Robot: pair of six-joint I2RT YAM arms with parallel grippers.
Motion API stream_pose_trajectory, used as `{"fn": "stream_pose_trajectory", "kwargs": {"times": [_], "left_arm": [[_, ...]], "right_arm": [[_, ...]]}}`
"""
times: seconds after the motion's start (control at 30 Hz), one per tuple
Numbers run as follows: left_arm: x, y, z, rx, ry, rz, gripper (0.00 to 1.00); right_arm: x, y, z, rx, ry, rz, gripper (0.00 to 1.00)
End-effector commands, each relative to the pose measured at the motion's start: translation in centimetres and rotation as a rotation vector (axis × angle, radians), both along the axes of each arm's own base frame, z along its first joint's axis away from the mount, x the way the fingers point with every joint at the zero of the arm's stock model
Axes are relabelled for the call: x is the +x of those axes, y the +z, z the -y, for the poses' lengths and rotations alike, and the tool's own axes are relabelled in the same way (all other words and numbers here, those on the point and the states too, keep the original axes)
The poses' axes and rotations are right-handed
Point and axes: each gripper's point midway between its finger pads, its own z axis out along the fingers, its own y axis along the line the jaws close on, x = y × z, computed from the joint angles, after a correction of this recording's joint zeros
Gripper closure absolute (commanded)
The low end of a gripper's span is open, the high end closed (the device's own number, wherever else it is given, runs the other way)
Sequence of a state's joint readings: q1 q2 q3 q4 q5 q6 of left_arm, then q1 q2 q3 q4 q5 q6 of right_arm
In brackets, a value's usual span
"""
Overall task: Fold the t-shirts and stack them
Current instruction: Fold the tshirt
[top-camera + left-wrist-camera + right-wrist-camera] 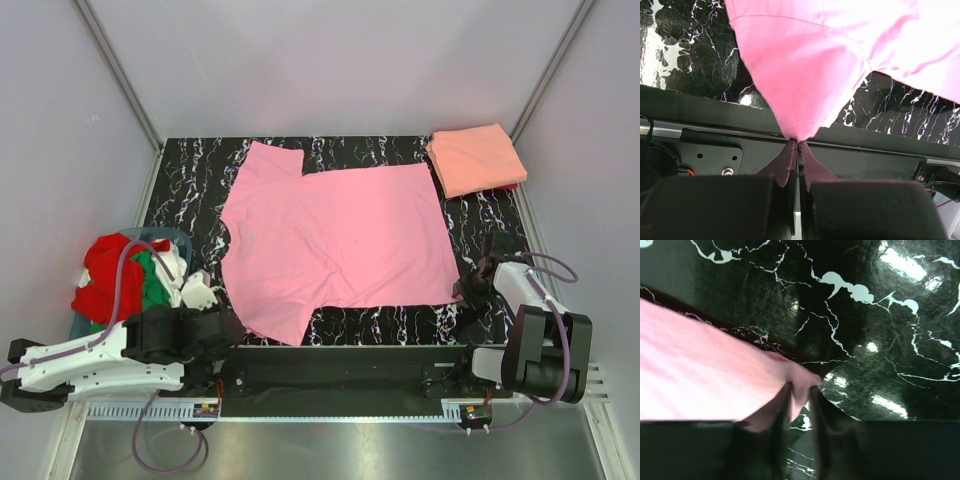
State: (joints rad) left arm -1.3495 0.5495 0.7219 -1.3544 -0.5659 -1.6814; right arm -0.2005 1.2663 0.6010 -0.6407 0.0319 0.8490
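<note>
The bubblegum pink t-shirt (pixel 335 240) lies spread flat on the black marbled table (pixel 190 180). My left gripper (pixel 238 328) is shut on the shirt's near-left sleeve tip at the table's front edge; the left wrist view shows the jaws (pixel 798 142) pinched on the pink cloth (pixel 800 75). My right gripper (pixel 468 290) is at the shirt's near-right corner. In the right wrist view its fingers (pixel 800 390) stand slightly apart with the pink corner (pixel 700 385) lying between them. A folded salmon-orange t-shirt (pixel 475 158) sits at the far right corner.
A round blue-grey basket (pixel 178 236) at the near left holds crumpled red (pixel 110 265), green (pixel 152 285) and white (pixel 197 291) shirts. A black rail (pixel 340 365) runs along the front edge. Grey walls enclose the table on three sides.
</note>
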Motion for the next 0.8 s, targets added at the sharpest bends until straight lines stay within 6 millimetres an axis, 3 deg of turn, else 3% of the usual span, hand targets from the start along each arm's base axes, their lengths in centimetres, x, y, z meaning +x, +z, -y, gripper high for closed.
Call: {"fn": "stream_pose_trajectory", "kwargs": {"times": [0.0,0.1,0.17,0.37,0.53,0.77], "left_arm": [[0.2,0.6,-3.9,0.128,0.028,0.028,1.0],[0.4,1.3,-3.9,0.116,0.021,0.047,1.0],[0.6,2.0,-3.8,0.107,0.017,0.065,1.0],[1.1,4.2,-3.2,0.085,-0.004,0.101,1.0],[1.8,5.9,-2.2,0.144,-0.037,0.13,1.0],[4.7,8.8,-0.8,0.321,-0.1,0.22,1.0]], "right_arm": [[0.6,-0.2,-0.1,0.012,-0.008,0.022,0.76],[0.8,0.1,-0.2,0.018,-0.004,0.039,1.0],[0.5,0.5,-0.3,0.019,0.005,0.034,1.0],[-0.7,5.1,-0.6,-0.004,0.008,0.144,1.0],[-1.8,7.5,-0.8,-0.012,0.0,0.199,1.0],[1.1,9.1,-0.7,-0.009,0.061,0.241,1.0]]}}
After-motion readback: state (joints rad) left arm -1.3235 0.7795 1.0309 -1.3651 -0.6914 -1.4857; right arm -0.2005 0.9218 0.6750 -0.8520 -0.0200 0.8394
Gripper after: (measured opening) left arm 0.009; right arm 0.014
